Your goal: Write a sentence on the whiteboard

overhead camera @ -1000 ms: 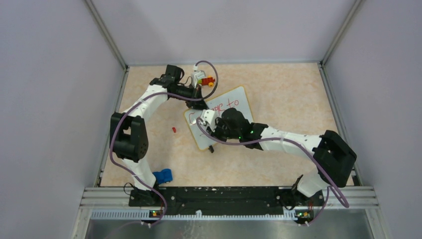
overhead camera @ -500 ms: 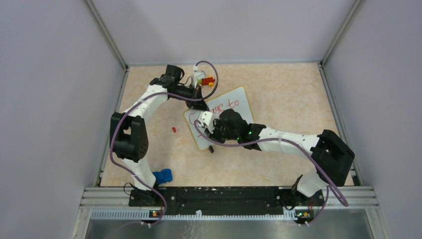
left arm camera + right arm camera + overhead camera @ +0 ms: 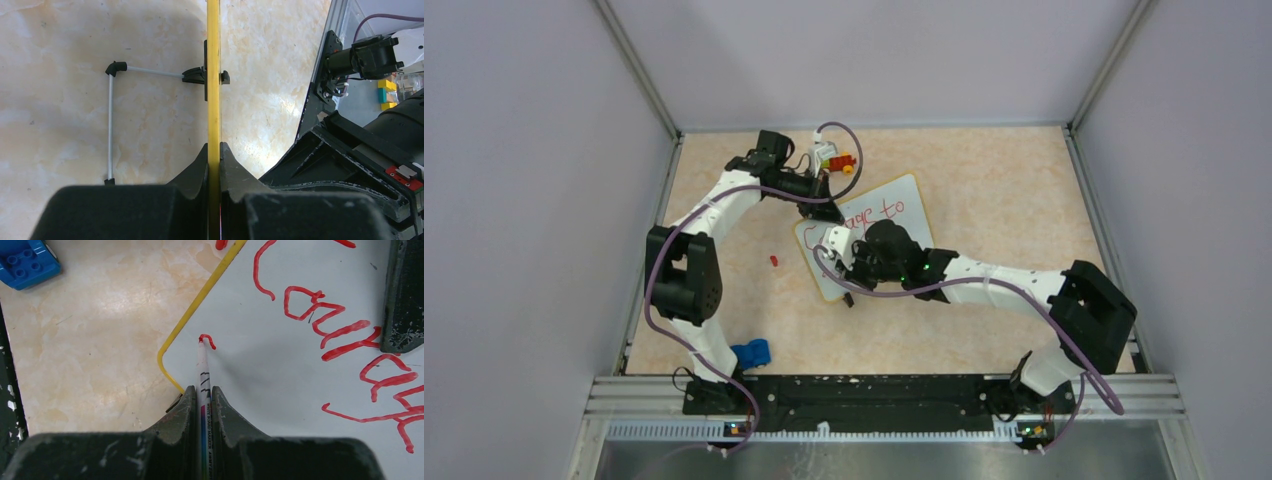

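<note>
The whiteboard [image 3: 902, 212] lies tilted on the table, white with a yellow rim. Red words reading "Courage to" [image 3: 879, 212] run along its far part. My left gripper [image 3: 822, 207] is shut on the board's far-left rim; in the left wrist view the yellow edge [image 3: 213, 50] runs straight up from between the jaws [image 3: 214, 146]. My right gripper [image 3: 202, 388] is shut on a thin white marker [image 3: 202, 367]. Its red tip touches the board at a short red stroke [image 3: 206, 339] near the corner, under the first line of the sentence [image 3: 325, 325].
A blue brick [image 3: 751, 352] lies near the left arm's base, also at the right wrist view's corner [image 3: 27, 260]. A small red piece [image 3: 773, 260] sits left of the board. Coloured blocks [image 3: 834, 158] stand at the back. A black foot and wire stand [image 3: 111, 125] show behind the board.
My right gripper with the marker has shifted slightly left over the board's near-left corner. The left gripper and the board have not moved.
</note>
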You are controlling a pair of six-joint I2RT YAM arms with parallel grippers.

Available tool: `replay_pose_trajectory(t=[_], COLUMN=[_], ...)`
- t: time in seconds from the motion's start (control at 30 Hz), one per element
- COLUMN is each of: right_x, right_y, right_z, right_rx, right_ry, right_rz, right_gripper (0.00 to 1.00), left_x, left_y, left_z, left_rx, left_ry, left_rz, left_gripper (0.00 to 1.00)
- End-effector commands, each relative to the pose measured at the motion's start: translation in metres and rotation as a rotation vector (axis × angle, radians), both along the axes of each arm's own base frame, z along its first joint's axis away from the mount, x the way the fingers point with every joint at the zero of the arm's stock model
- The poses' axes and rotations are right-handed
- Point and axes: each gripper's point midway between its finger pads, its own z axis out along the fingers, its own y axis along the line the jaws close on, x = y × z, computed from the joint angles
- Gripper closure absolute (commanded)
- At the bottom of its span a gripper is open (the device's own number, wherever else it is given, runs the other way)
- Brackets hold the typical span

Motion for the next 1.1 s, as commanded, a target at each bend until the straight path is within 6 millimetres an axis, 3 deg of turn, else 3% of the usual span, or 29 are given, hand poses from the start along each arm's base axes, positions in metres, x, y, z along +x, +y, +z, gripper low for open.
replay_pose_trajectory(t=[0.0,0.57,0.8,1.07], right_x=[-0.006,0.002,-0.006,-0.015], right_y=[-0.007,-0.02,-0.021,-0.012], right_z=[-0.007,-0.005,-0.021,-0.021], right_rx=[-0.035,-0.049,-0.091,-0.085], right_ry=[-0.009,-0.025,0.015,0.025], right_rz=[0.019,-0.045,-0.016,0.027], right_gripper=[1.0,1.0,1.0,1.0], left_x=[-0.019,-0.018,-0.018,-0.018], left_y=[-0.001,-0.001,-0.001,-0.001], left_z=[-0.025,-0.023,-0.024,-0.024], left_rx=[0.057,0.059,0.062,0.06], left_ry=[0.086,0.083,0.082,0.084], left_rz=[-0.034,-0.031,-0.03,-0.031], left_gripper=[1.0,1.0,1.0,1.0])
